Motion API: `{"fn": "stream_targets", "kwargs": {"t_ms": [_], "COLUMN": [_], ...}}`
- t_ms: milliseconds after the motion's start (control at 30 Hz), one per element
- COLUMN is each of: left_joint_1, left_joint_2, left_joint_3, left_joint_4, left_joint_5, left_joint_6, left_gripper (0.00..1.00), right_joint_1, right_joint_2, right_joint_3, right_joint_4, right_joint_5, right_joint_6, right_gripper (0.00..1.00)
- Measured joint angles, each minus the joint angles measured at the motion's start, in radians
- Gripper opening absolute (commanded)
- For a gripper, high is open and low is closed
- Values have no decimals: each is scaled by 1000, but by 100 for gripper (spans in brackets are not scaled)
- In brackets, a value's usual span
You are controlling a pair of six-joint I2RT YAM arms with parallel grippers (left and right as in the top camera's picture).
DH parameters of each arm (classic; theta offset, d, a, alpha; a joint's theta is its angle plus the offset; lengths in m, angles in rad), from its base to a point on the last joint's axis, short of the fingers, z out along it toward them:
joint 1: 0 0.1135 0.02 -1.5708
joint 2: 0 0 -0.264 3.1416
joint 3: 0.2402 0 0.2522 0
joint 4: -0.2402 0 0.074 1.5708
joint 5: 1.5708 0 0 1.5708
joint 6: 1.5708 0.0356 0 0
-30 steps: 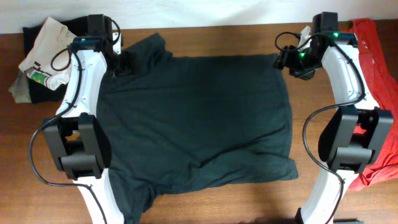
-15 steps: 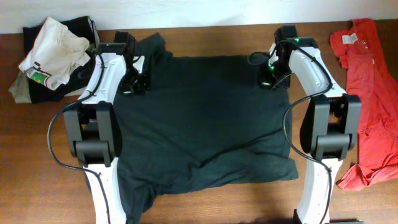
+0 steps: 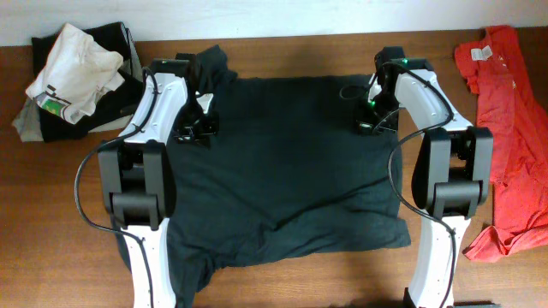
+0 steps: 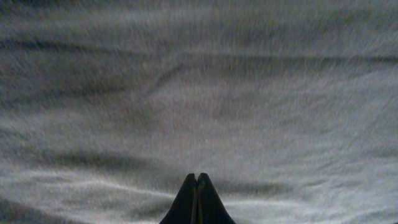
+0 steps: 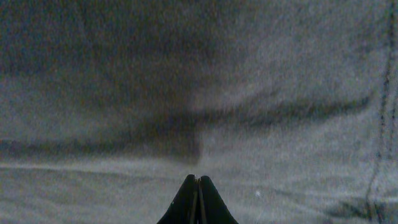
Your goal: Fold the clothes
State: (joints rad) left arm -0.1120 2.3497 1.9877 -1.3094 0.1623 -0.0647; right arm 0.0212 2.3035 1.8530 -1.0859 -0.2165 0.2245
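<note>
A black T-shirt (image 3: 282, 162) lies spread flat over the middle of the wooden table (image 3: 68, 205), with no lettering showing. My left gripper (image 3: 199, 130) is over its upper left part near the sleeve, and my right gripper (image 3: 371, 122) is over its upper right part. In the left wrist view the left gripper (image 4: 197, 177) is shut, tips together just above wrinkled dark cloth (image 4: 205, 93). The right wrist view shows the right gripper (image 5: 198, 178) shut the same way over the cloth (image 5: 249, 74), with nothing visibly pinched. A red-orange T-shirt (image 3: 505, 111) lies at the right edge.
A heap of clothes, cream over black (image 3: 73, 73), sits at the back left corner. A pale wall edge (image 3: 274, 17) runs along the far side of the table. Both arms rise from bases near the front and reach across the black shirt's sides.
Both grippers have moved from the shirt's far corners inward and toward the front, over the cloth, and both have gone from open to shut. The right arm now covers less of the red-orange shirt.
</note>
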Motion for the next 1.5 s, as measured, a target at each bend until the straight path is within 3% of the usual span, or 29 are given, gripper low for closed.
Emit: {"fn": "stream_targets", "kwargs": {"t_ms": [500,733,967,1333,1433,1467,1500], "left_joint_1": [3,4,6,3,-4,-8,-15], "left_joint_2": [-8,-56,-6,56,69,69,72], "left_joint_3": [-129,-236,-224,-236,-237,-224,-203], "left_joint_4": [184,467,670,1053,1112,1093,1066], "left_joint_5": [12,37,97,118,114,122,118], "left_joint_6": [-15,-34,-35,-41,-39,-43,-43], "left_gripper": [0,0,1,7,38,60,73], "right_joint_1": [0,0,0,-82,-106,-126,-143], "right_joint_2": [-3,-5,15,58,85,109,125], "right_joint_3": [-66,-73,-61,-56,14,95,146], "right_joint_4": [90,180,256,555,484,382,330], "right_joint_5": [2,14,20,43,47,64,80], "right_joint_6": [4,13,27,39,45,53,51], "right_gripper": [4,4,4,5,10,24,33]}}
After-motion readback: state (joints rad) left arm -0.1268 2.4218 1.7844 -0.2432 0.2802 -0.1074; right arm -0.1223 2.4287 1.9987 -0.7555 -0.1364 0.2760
